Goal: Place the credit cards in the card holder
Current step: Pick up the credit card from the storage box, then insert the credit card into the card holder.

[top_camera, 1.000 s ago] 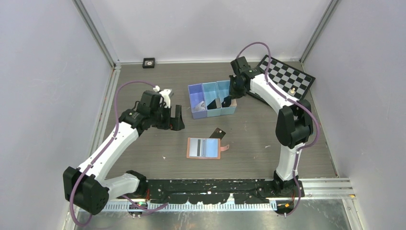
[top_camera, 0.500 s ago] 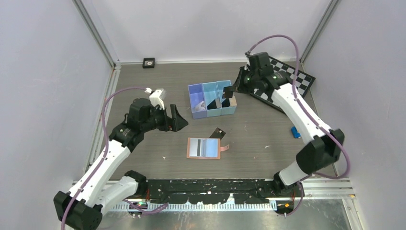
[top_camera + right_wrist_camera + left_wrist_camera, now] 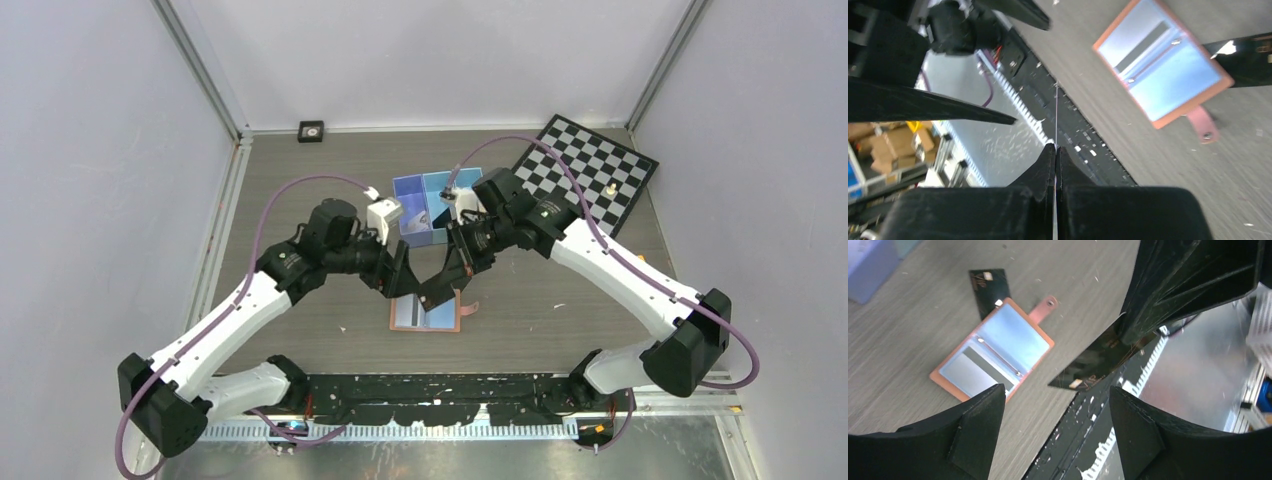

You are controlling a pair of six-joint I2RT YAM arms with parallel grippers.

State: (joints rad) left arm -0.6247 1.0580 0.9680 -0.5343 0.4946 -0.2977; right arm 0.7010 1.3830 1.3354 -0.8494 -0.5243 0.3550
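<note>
**A:** how many cards do you count from where you're standing?

**B:** Two thin glossy black cards. One black card (image 3: 1093, 365) is pinched by its edge in the right gripper (image 3: 1054, 150), jaws clamped tight on it, up in the air near the wallet. The other black card (image 3: 990, 285) lies flat on the grey wood-grain table (image 3: 913, 340), touching one edge of the single salmon-tan folding leather-look wallet (image 3: 1015, 335).

**A:** wallet open?

**B:** Yep, spread flat, light blue lining up, snap tab (image 3: 1044, 306) sticking out (a grey strip shows in one pocket, can't tell what). The left gripper (image 3: 1056, 392) hangs over it, jaws wide apart, holding nothing. Three blue plastic bins sit behind both.
</note>
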